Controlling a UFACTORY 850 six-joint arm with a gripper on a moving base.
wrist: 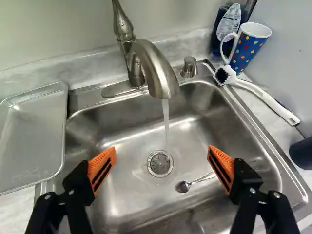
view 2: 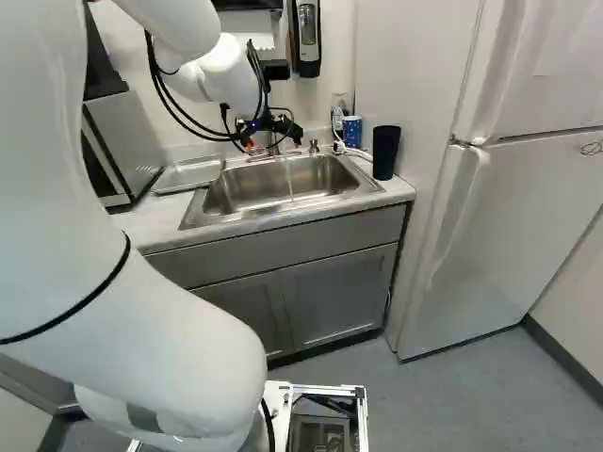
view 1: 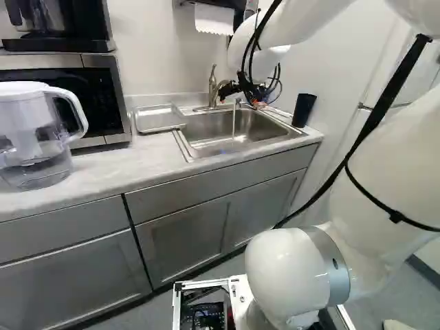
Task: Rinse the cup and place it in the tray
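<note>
One white arm (view 1: 392,172) at the right of the left base view, extended over the counter (view 1: 103,168), with the black gripper (view 1: 256,103) above the rear of the metal sink (view 1: 213,127), near the faucet (view 1: 212,89). Water (view 1: 234,127) pouring into the basin; metal tray (view 1: 157,118) at the sink's side toward the microwave (view 1: 117,89); dark cup (view 1: 303,110) upright on the counter at the opposite side. Clear pitcher (view 1: 31,137) before the microwave, at the view's left. In the right base view, spotted blue mug (view 2: 351,129) at the back corner of the counter, near the dark cup, with the refrigerator (view 2: 509,217) to the right and a soap dispenser (view 2: 307,38) on the wall above. In the wrist view, fingers (wrist: 103,168) spread wide over the basin, with the drain (wrist: 160,164) and a small spoon (wrist: 183,186) below, within the gap. Mug upright beyond the sink's far corner, just in front of a blue bottle (wrist: 227,27); white-handled brush (wrist: 265,95) beside the mug, bristles at the sink's corner. Tray lying flat along the basin's opposite side, partly over the rim.
</note>
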